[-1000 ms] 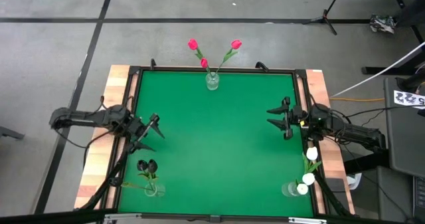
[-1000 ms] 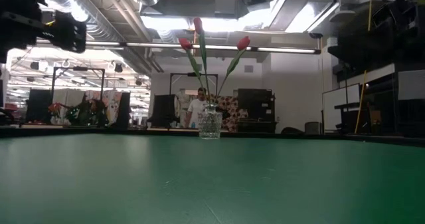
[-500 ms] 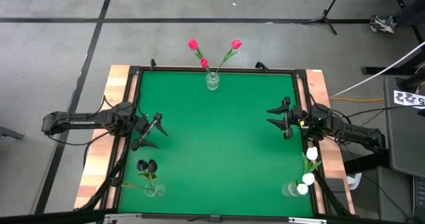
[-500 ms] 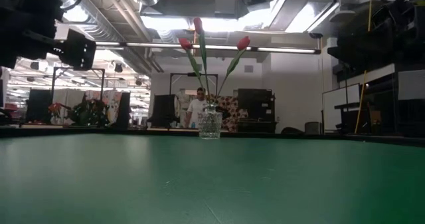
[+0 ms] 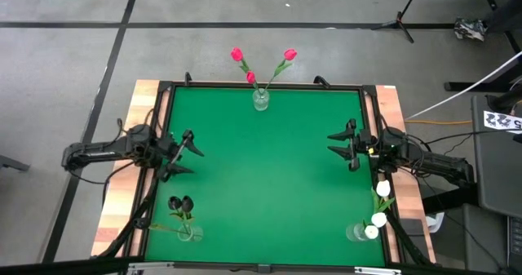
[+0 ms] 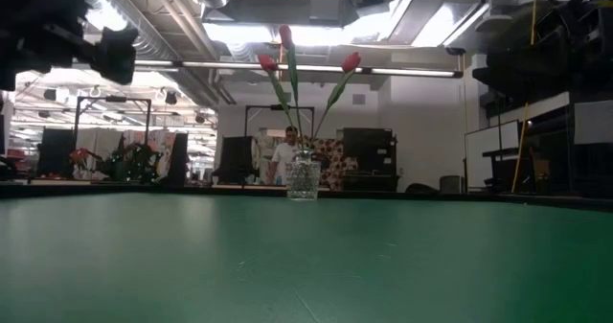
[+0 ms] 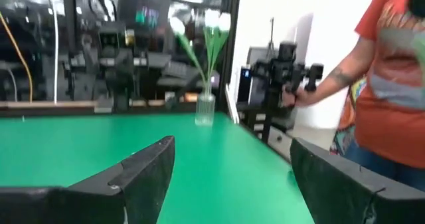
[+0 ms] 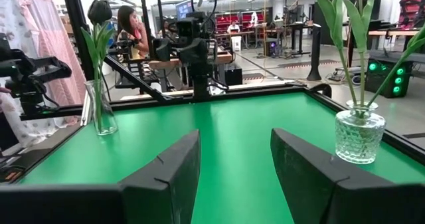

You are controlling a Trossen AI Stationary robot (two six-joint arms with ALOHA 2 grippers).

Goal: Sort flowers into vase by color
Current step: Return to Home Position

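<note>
from above: the green desk [image 5: 269, 169] carries three glass vases. the pink tulips [image 5: 236, 55] stand in the 12 o'clock vase [image 5: 260, 101], the near-black tulips [image 5: 181, 203] in the 7 o'clock vase [image 5: 189, 234], and the white tulips [image 5: 379, 219] in the 5 o'clock vase [image 5: 356, 232]. the left arm [image 5: 106, 151] reaches in from 9 o'clock, with the left jaws spread wide and holding nothing. the right arm [image 5: 424, 162] sits at 3 o'clock, with the right jaws parted and bare too.

low view: the pink tulips rise from their vase at the desk's far edge, with a distant person [image 6: 284, 155] beyond it.

left wrist view: the empty left jaws frame the white tulips across the desk. a person in an orange shirt [image 7: 392, 84] stands just beside the desk.

right wrist view: between the open right jaws lies bare green. the near-black and pink tulips stand in their vases on either side, and the left arm is opposite.
</note>
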